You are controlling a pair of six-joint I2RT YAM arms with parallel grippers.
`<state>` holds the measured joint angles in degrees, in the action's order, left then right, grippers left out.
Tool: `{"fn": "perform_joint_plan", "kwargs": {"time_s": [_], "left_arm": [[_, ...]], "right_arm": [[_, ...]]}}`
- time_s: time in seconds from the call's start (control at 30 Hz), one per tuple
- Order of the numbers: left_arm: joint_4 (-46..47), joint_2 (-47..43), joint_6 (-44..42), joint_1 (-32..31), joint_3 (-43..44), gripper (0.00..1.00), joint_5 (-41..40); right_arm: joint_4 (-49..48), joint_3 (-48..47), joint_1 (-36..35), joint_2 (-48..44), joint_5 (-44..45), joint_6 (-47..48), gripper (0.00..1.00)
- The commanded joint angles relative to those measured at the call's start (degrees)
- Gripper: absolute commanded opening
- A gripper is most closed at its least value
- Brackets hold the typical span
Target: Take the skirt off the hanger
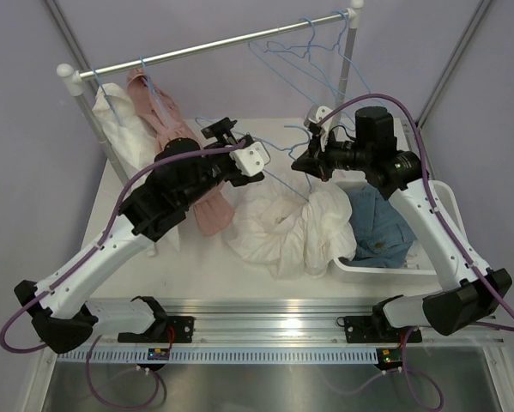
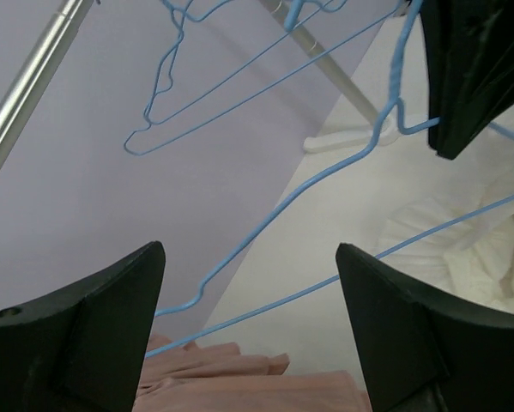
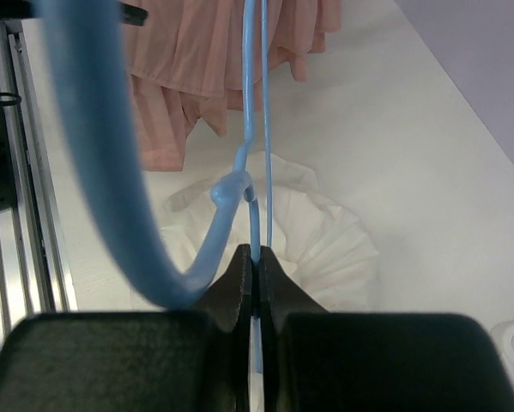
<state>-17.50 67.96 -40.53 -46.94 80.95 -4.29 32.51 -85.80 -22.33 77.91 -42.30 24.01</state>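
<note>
Top external view: the bench [image 1: 196, 268] carries a clothes rail [image 1: 214, 47] across its 12 o'clock edge, set high so that garments hang free. At the middle lies the skirt [image 1: 278, 227], a white pleated heap, its 3 o'clock side slumped against the bin [image 1: 383, 266]. It rests on the surface and takes its own weight, so I judge it off the hanger or nearly so. Whether a fold is caught on the wire I cannot tell. A pink garment [image 1: 209, 210] hangs at the skirt's 9 o'clock. The hanger [image 3: 253, 77], thin blue wire, is held up over the skirt toward its 12 o'clock, probably so that cloth can slide down and away. The right fingers [image 3: 255, 266] are pressed fully together on that wire, pinching it near its twisted neck, which should stop it swinging. The left fingers [image 2: 128, 300] stand wide apart with the hanger's wire between them, at the hanger's 9 o'clock, with no cloth in reach to pull.
</note>
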Motion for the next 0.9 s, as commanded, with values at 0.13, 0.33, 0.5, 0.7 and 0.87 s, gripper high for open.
{"fn": "perform_joint_plan", "kwargs": {"time_s": [0.13,0.33,0.5,0.7,0.87], "left_arm": [[-4.29,7.26,-9.3,-0.26,4.92,0.85,0.33],[-1.49,8.06,-9.3,-0.17,2.82,0.78,-0.1],[0.27,7.62,-7.9,-0.08,3.69,0.51,0.17],[1.76,5.87,-6.67,0.18,2.11,0.0,0.34],[4.39,2.62,-1.84,2.9,-0.17,0.0,2.97]], "right_arm": [[3.87,-4.2,-1.23,-0.57,-0.49,7.27,0.0],[5.89,-5.08,-1.14,-1.44,-3.66,7.45,0.0],[6.16,-4.64,-1.23,-1.8,-4.72,7.28,0.0],[4.67,-3.15,-1.05,-1.88,-4.72,5.17,0.0],[1.86,-0.52,1.14,-1.97,-8.75,0.87,0.1]]}}
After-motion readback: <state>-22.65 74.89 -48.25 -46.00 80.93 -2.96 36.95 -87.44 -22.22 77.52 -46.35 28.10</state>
